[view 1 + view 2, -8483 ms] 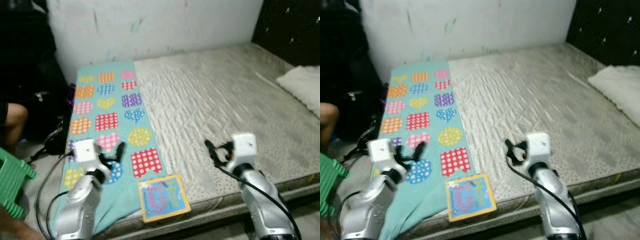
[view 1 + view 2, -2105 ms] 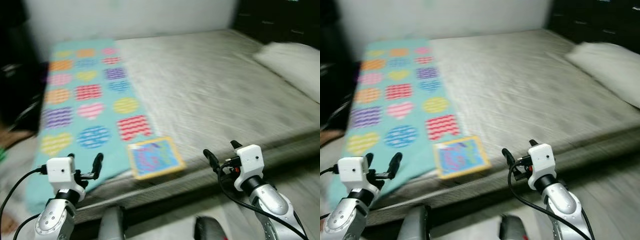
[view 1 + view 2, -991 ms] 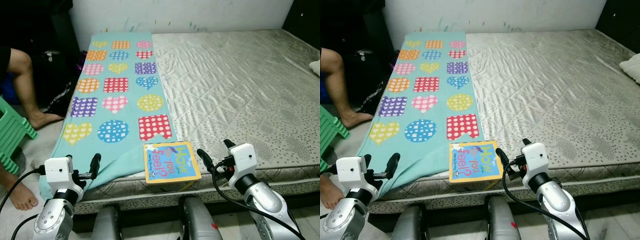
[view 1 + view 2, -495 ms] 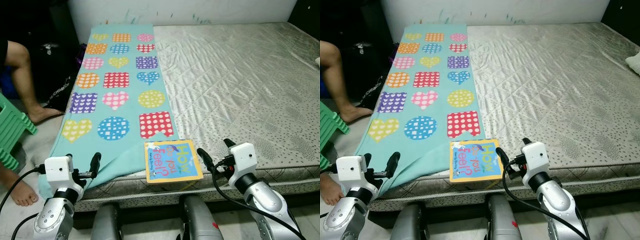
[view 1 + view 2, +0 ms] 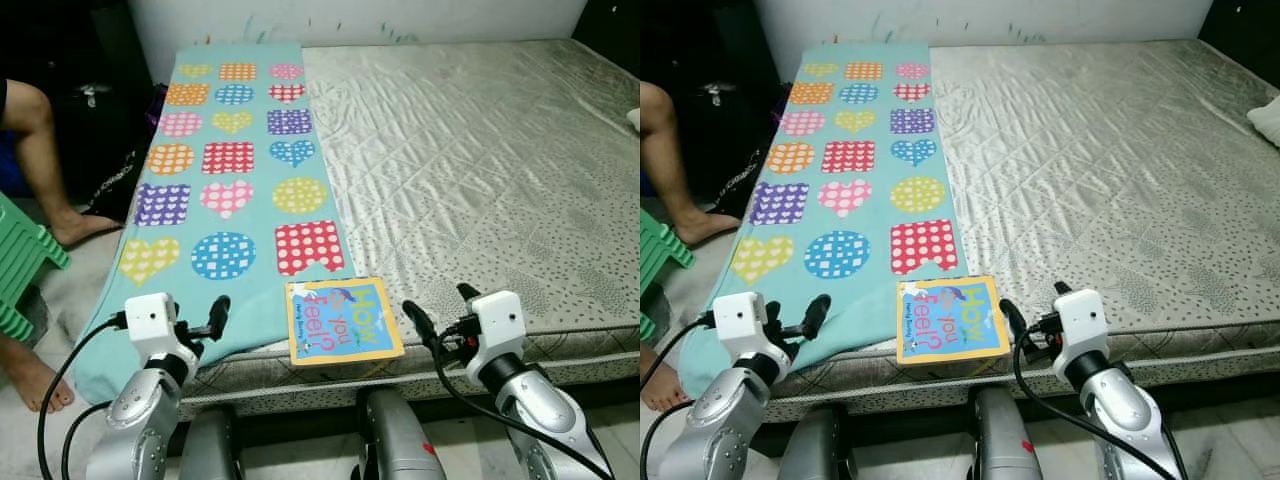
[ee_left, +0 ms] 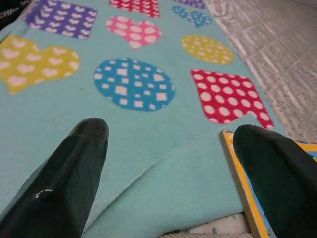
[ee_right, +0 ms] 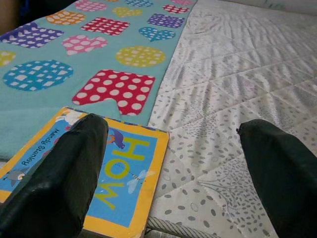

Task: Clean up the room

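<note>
1. Left eye view: a grey quilted mattress (image 5: 480, 150) is faced; an approach step is judged in hand.
2. A teal blanket with coloured dotted shapes (image 5: 235, 170) lies at 10 o'clock.
3. A yellow-bordered blue picture book (image 5: 342, 320) rests at the near edge, between both grippers.
4. The left gripper (image 5: 195, 330) and right gripper (image 5: 437, 318) are held spread wide, empty; a reach to the book is called for next.
5. No containers are seen.

A bare mattress (image 5: 1110, 150) is seen, with a teal blanket (image 5: 840, 180) patterned in coloured hearts and dots laid along its left side. A yellow-edged book (image 5: 949, 319) lies at the near edge, overlapping the blanket's corner. The left gripper (image 5: 790, 322) and right gripper (image 5: 1032, 308) are held before that edge with fingers parted, the right just beside the book; a person's leg (image 5: 665, 165) is visible at far left.
</note>
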Controlling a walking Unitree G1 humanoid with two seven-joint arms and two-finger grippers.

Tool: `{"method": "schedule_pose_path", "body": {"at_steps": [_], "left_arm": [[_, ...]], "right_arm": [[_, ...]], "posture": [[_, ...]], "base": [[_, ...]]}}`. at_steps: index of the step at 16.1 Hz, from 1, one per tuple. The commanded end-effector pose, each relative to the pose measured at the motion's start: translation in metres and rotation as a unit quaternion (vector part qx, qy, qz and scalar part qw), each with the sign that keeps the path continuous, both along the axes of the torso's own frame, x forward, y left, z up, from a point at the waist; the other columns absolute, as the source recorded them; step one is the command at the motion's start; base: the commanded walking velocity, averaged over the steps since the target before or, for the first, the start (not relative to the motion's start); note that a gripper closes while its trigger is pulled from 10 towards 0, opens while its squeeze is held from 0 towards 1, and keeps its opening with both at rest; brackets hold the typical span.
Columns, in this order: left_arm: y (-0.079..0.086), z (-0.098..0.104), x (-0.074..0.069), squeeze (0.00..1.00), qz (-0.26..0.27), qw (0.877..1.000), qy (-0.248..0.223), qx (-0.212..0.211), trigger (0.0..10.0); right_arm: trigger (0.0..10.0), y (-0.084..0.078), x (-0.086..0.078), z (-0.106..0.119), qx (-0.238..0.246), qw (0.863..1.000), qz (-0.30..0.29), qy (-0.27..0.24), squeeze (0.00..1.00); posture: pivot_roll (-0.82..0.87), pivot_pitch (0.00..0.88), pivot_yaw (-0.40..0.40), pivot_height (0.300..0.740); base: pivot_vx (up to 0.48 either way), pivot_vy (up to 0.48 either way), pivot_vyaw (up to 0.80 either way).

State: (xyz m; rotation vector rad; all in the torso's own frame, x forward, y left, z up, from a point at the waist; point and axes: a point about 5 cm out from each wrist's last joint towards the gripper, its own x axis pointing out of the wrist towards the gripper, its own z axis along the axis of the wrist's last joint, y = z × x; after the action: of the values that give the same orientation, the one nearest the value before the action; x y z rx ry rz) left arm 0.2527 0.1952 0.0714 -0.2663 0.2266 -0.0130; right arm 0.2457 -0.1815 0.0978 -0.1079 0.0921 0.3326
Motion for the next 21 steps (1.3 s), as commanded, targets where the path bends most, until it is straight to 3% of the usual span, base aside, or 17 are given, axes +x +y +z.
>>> {"method": "schedule_pose_path", "body": {"at_steps": [1,7,11,14,17,21], "left_arm": [[0.000,-0.002,0.002,0.00,0.000,1.000,0.010,-0.004,10.0],[-0.005,-0.015,0.011,0.00,0.002,0.998,0.049,-0.035,10.0],[-0.014,-0.020,0.031,0.00,0.003,0.995,0.056,-0.086,10.0],[-0.009,-0.018,0.042,0.00,0.014,0.994,0.047,-0.098,10.0],[-0.007,-0.026,0.052,0.00,0.011,0.990,0.074,-0.123,10.0],[-0.038,-0.021,0.067,0.00,-0.060,0.985,0.072,-0.146,10.0]], "right_arm": [[10.0,-0.001,0.001,0.006,0.003,1.000,-0.005,-0.007,0.00],[10.0,-0.002,0.001,0.007,0.001,1.000,-0.007,-0.010,0.00],[10.0,-0.008,-0.007,0.010,-0.005,1.000,-0.021,-0.009,0.00],[10.0,-0.016,-0.016,0.011,-0.014,0.999,-0.034,-0.003,0.00],[10.0,-0.018,-0.021,0.016,-0.019,0.999,-0.046,-0.008,0.00],[10.0,-0.025,-0.032,0.023,-0.029,0.998,-0.059,-0.005,0.00]], "posture": [[-0.19,0.086,-0.008,0.535],[-0.20,0.092,-0.012,0.530],[-0.24,0.119,-0.020,0.530],[-0.26,0.142,-0.024,0.530],[-0.28,0.167,-0.033,0.530],[-0.32,0.193,-0.036,0.530]], "base": [[0.000,0.000,0.00],[0.000,0.000,0.00],[0.000,0.000,0.00],[0.000,0.000,0.00],[0.000,0.000,0.00],[0.000,0.000,0.00]]}}
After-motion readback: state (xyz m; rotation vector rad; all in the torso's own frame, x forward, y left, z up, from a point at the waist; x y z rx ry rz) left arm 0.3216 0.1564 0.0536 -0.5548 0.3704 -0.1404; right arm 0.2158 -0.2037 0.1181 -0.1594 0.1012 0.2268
